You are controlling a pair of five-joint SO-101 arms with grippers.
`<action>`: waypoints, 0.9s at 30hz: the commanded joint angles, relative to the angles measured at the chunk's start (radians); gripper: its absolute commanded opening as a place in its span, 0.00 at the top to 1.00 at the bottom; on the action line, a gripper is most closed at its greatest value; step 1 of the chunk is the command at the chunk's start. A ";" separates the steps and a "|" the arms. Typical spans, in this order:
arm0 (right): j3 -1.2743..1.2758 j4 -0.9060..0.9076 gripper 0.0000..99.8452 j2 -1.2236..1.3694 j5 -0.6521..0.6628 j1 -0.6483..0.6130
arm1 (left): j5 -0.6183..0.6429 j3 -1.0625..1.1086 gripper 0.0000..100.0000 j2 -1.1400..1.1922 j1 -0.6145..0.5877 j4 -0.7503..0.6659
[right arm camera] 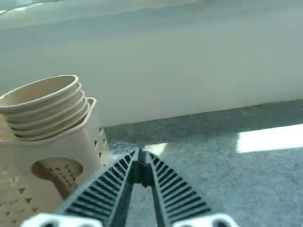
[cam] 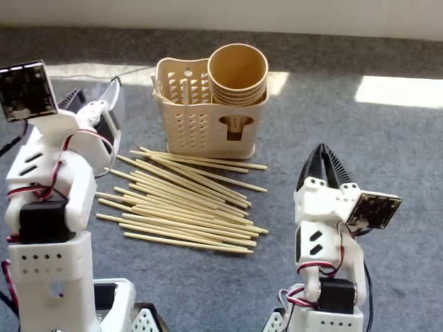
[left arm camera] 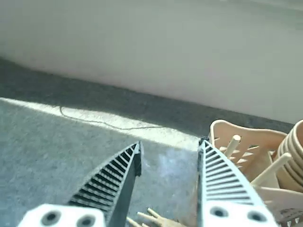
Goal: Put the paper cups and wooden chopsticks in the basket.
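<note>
Step in hand: I am judging the cup part done. The paper cups [cam: 237,69] are sitting nested in one stack inside the basket [cam: 181,131], in the compartment nearer the right arm. I am now working on the chopstick part, and most of it is not yet done.
Heap: the wooden chopsticks [cam: 183,200] are lying loose on the table [cam: 360,145], fanned out just in front of the basket and between the two arms, with many crossing and overlapping.
Stowed so far: a few stowed chopsticks [left arm camera: 233,142] are poking up out of the compartment beside the cups.
Left gripper: the left gripper [left arm camera: 170,144] is hanging released, jaws part open and nothing between them. It is raised off the table beside the basket's far-from-cups side, with the heap's end showing below it.
Right gripper: the right gripper [right arm camera: 140,158] is clenched on nothing, fingers pressed flat together. It is lifted clear of the table, off to the heap's other side and pointing toward the cup end of the basket.
Next move (my judgement): I am planning to bring the right gripper over to the heap and open it, jaws set across the sticks' length, and pinch a small bundle. Then I lift, tip the bundle upright and let go over the stick compartment.
What it calls for: a low, square approach — the sticks are thin, lying flat and likely to roll or splay.
Risk: I am watching for a long bundle catching on the basket rim.
</note>
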 commanded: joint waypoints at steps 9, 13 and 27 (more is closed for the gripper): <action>-0.308 0.410 0.99 0.047 0.313 -0.249 | 0.020 0.470 0.80 -0.292 -0.185 0.038; -0.395 0.479 0.99 0.272 0.316 -0.361 | 0.021 0.613 0.80 -0.499 -0.216 0.037; -0.736 0.694 0.93 0.958 0.390 -0.886 | 0.017 0.757 0.85 -0.846 -0.292 0.038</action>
